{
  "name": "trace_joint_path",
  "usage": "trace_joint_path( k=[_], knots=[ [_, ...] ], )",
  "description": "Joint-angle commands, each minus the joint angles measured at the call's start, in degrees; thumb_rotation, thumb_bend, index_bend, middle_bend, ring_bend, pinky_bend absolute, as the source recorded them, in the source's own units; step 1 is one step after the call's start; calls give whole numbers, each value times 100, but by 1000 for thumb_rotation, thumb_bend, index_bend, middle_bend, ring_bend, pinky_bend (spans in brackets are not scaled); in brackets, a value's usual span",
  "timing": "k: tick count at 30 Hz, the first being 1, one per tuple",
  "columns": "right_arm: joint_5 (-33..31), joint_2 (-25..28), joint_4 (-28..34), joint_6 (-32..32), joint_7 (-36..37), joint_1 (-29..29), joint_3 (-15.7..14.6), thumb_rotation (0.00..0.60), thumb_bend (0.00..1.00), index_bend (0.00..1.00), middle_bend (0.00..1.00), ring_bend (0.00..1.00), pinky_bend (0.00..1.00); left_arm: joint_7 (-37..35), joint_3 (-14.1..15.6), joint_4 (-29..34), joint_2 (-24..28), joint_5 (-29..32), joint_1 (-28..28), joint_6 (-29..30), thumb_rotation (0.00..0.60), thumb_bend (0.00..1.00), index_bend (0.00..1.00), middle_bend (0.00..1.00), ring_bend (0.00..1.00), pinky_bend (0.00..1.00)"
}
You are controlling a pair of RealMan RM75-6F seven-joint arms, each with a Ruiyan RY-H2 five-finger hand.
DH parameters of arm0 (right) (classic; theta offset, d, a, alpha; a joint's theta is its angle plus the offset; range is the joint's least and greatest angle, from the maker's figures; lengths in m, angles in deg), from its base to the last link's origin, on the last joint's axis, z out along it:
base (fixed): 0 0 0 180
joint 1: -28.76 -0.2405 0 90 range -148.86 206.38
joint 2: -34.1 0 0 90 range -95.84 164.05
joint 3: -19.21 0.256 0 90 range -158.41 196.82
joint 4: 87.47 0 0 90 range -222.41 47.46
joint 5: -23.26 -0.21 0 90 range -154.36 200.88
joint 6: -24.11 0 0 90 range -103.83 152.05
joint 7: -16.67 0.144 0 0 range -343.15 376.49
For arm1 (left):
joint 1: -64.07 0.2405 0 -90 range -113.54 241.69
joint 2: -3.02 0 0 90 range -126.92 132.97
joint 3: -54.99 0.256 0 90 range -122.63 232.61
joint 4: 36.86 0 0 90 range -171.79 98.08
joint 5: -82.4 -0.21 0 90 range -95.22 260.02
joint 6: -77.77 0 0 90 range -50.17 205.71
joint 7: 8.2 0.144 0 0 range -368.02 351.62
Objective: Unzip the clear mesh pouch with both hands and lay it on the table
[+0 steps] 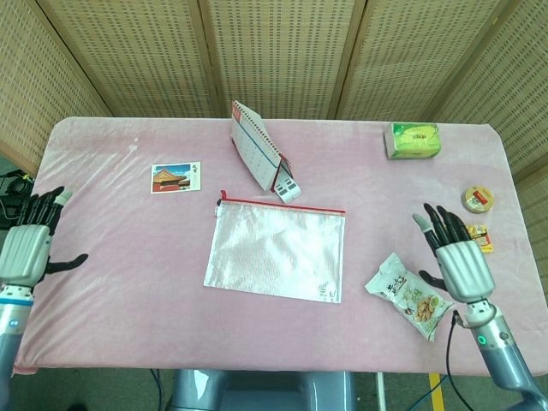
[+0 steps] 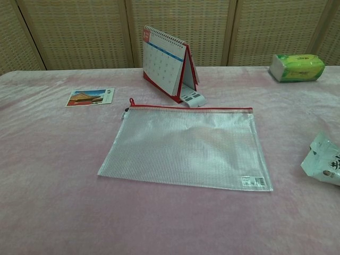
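Observation:
The clear mesh pouch (image 1: 276,248) (image 2: 186,146) lies flat on the pink table, its red zipper edge toward the far side and the red pull at its left end (image 2: 130,101). My left hand (image 1: 27,245) hovers over the table's left edge, fingers spread and holding nothing. My right hand (image 1: 455,255) is raised near the right front corner, fingers spread and empty too. Both hands are far from the pouch. Neither hand shows in the chest view.
A desk calendar (image 1: 259,157) (image 2: 169,64) stands just behind the pouch. A postcard (image 1: 175,177) (image 2: 90,96) lies at the left. A snack bag (image 1: 408,295) (image 2: 324,159) lies beside my right hand. A green tissue pack (image 1: 413,140) (image 2: 296,67) and a tape roll (image 1: 478,199) sit far right.

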Motion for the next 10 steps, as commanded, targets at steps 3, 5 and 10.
trace_joint_path(
  k=[3,5,10],
  knots=[
    [-80,85,225,431,-257,492,-255,600,0,48,0,0,0,-2,377,207,136,-485,517,521,600,0,0,0,0,0],
    [-106,94,316,535,-230,598,-283,600,0,48,0,0,0,-25,471,191,118,-657,644,654,600,0,0,0,0,0],
    [-139,118,369,710,-31,777,-311,600,0,48,0,0,0,-56,630,218,103,-969,903,902,600,0,0,0,0,0]
  ],
)
